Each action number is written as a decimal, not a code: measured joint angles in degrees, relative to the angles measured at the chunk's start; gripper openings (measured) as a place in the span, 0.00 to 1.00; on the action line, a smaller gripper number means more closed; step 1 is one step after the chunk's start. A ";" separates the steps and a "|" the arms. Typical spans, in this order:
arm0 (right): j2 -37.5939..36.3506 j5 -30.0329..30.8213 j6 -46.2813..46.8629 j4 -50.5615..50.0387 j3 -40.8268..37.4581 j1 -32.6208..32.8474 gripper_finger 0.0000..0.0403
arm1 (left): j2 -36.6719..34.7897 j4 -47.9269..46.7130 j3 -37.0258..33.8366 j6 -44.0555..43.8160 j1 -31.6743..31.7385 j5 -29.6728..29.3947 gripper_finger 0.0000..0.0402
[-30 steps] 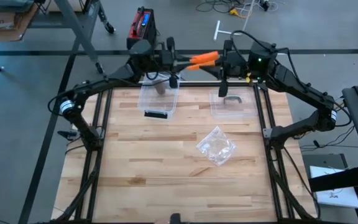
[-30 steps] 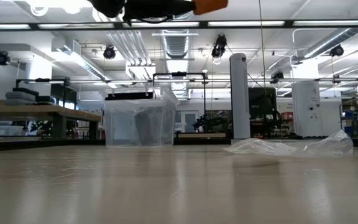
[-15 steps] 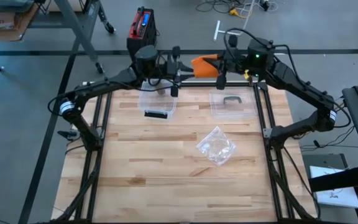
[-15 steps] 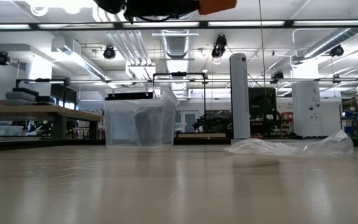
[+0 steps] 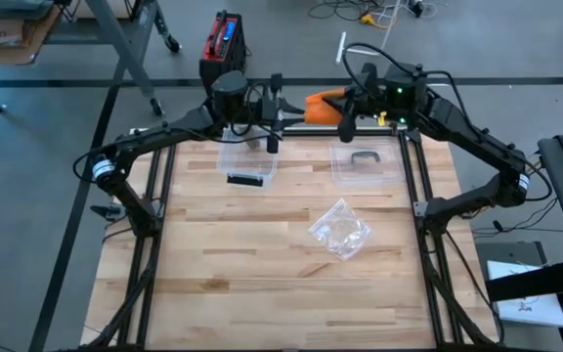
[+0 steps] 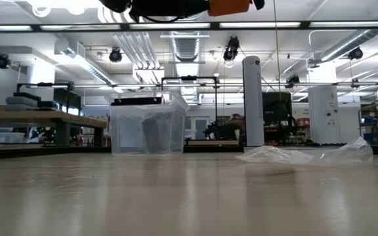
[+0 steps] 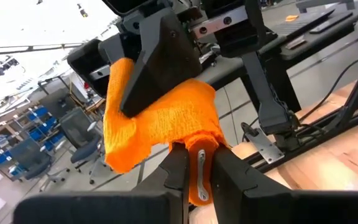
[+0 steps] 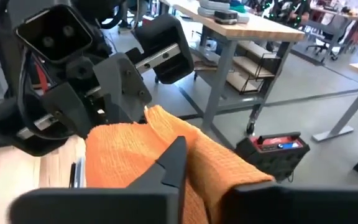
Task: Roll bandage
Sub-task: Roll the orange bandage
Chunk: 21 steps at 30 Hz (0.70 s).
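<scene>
An orange bandage is held in the air between both grippers, high above the table's far edge. It also shows at the top of the low view. My left gripper is shut on one end of it. My right gripper is shut on the other, wider part. The bandage looks bunched and partly wrapped in the left wrist view. In the high view the left gripper and the right gripper stand close together, facing each other. My left gripper pinches the bandage's narrow, gathered end between its two fingers, coming level from the table's left. The bandage is clear of the table and spreads out beyond the fingertips. My right gripper pinches the bandage's wider part between its two fingers, coming level from the table's right. Several layers lie folded over the fingers. The bandage is lifted clear, and one dark finger lies across its top.
A clear plastic box stands below the left gripper, with a flat clear lid to its right. A crumpled clear bag lies mid-table. The near half of the wooden table holds nothing else.
The bandage has gone from a longer narrow strip between the grippers to a shorter, bunched lump. The visible orange now sits nearer the right gripper. Both grippers have stayed shut on it, high above the far edge.
</scene>
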 joint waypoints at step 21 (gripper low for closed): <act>-0.05 -5.84 -6.42 -10.60 5.08 0.06 0.39 | -0.17 -5.46 0.09 5.27 -0.37 -0.55 0.08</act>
